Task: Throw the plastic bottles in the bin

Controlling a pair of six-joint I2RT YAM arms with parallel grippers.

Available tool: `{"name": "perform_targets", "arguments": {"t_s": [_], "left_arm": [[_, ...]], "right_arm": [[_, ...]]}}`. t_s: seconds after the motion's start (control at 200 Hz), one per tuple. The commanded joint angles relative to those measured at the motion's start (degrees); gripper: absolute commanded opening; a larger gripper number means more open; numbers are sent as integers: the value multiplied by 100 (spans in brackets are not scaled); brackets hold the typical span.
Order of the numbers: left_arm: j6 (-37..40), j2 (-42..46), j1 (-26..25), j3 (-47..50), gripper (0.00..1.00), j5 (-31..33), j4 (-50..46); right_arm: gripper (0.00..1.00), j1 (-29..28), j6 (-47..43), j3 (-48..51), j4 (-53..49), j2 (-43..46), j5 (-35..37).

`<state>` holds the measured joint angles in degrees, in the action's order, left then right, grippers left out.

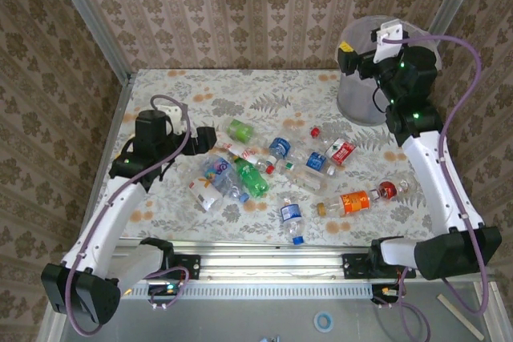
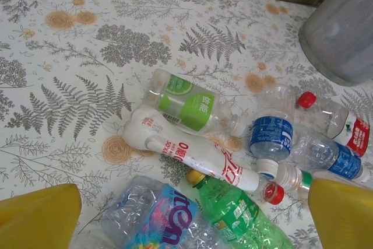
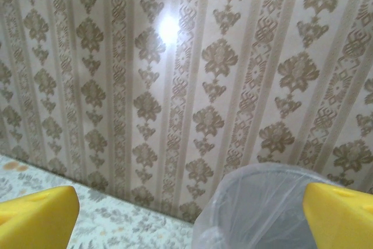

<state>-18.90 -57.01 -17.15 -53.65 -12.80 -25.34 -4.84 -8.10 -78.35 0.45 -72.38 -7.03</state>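
**Both grippers wide open and empty; bottles on the table, bin at far right**

Nearest my side, a clear bottle with a blue cap [image 1: 292, 220] lies on its side just inside the near edge of the table [image 1: 160, 94]. Slightly farther out and to the right lies an orange bottle [image 1: 353, 201], orange cap pointing left.

Mid-table: the rest of the plastic bottles [image 1: 317, 160] lie on their sides in a loose scatter on the fern-print cloth. I cannot give an exact count. A green bottle [image 1: 251, 176] lies beside a clear one with a blue and purple label [image 1: 218, 171]. The left wrist view shows a white bottle with red print [image 2: 186, 155], and a clear bottle with a green label [image 2: 186, 106] just beyond it.

The left gripper [image 1: 204, 138] sits at the left end of the scatter. Its yellow fingers [image 2: 38, 217] are spread wide and grip nothing. The green bottle and the blue-and-purple one lie under the gap.

Far right corner: the bin [image 1: 361, 106] stands upright, lined with a bag. The right gripper [image 1: 353, 55] is over the bin's left rim, spread wide and empty. In the right wrist view the yellow fingers [image 3: 341, 214] flank the bagged rim, with the patterned wall [image 3: 175, 86] behind.
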Motion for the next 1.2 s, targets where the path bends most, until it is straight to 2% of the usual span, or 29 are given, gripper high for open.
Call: {"name": "perform_targets", "arguments": {"t_s": [0.0,0.19,0.31,0.51,0.63,0.655,0.76,0.945,1.195], "left_arm": [[-141,17,45,-11,100,16,-162],[-130,41,21,-28,100,-42,-314],[-73,54,-207,-56,100,-106,-261],[32,-99,-662,-13,100,-72,-177],[177,-131,-866,78,100,-108,16],[196,-126,-1058,94,100,-130,61],[284,-135,-1175,112,100,-181,118],[304,-225,-1177,15,100,-28,-313],[197,-819,-1174,-467,100,793,-1947]], "right_arm": [[100,-193,127,165,-535,359,-149],[100,-398,563,340,-1343,819,-38],[100,-399,916,390,-1889,1059,0],[100,-412,1722,568,-3044,1383,-493],[100,-421,2383,1043,-3509,1638,-824],[100,-423,2496,1149,-3581,1687,-878],[100,-524,2665,1549,-3844,1881,-976],[100,-730,2742,2158,-3995,2156,-1031],[100,-926,2830,2390,-3781,2380,-1151]]}}
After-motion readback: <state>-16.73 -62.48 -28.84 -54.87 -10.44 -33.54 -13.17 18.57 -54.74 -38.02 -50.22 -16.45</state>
